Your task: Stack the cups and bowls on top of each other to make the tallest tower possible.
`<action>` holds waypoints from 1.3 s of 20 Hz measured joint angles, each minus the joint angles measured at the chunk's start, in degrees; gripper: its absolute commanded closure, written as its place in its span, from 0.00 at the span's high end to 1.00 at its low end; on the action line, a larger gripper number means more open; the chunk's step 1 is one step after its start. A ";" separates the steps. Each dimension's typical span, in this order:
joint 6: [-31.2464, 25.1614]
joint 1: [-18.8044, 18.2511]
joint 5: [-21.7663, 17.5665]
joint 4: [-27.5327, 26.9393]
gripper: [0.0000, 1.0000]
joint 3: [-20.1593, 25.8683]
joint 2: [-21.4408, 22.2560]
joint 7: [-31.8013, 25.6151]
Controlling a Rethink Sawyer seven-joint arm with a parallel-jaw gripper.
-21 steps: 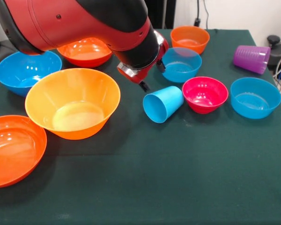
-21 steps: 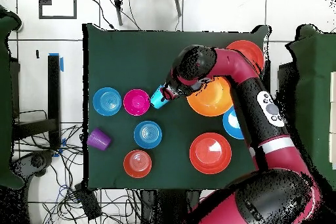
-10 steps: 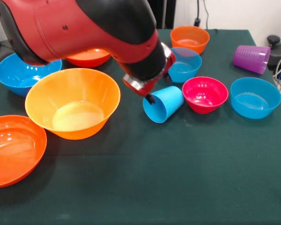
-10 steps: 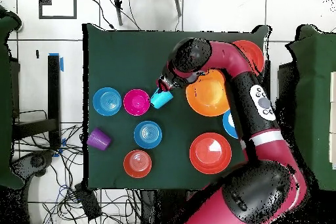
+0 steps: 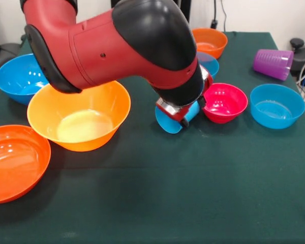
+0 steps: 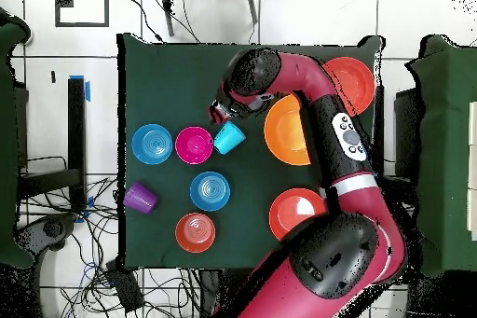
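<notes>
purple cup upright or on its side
On its side: the purple cup lies on the green table, its tapered wall resting on the cloth.

A dark green table (image 5: 203,193) carries everything. A large red-orange bowl (image 5: 12,162) sits at one corner, a purple cup (image 5: 273,63) on its side near another edge, and a blue cup (image 5: 169,122) lies mid-table beside a pink bowl (image 5: 224,101).
</notes>
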State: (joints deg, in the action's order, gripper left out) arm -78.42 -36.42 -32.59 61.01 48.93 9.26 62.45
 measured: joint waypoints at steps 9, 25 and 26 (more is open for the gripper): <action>0.00 -1.03 -0.27 -1.42 1.00 -0.07 -2.81 0.00; 0.00 -2.51 -0.99 -4.29 1.00 -0.19 -4.61 0.00; 0.00 -2.75 -1.02 -4.28 1.00 -0.21 -4.51 0.00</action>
State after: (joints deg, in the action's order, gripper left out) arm -78.42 -39.16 -33.61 56.73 48.73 4.75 62.45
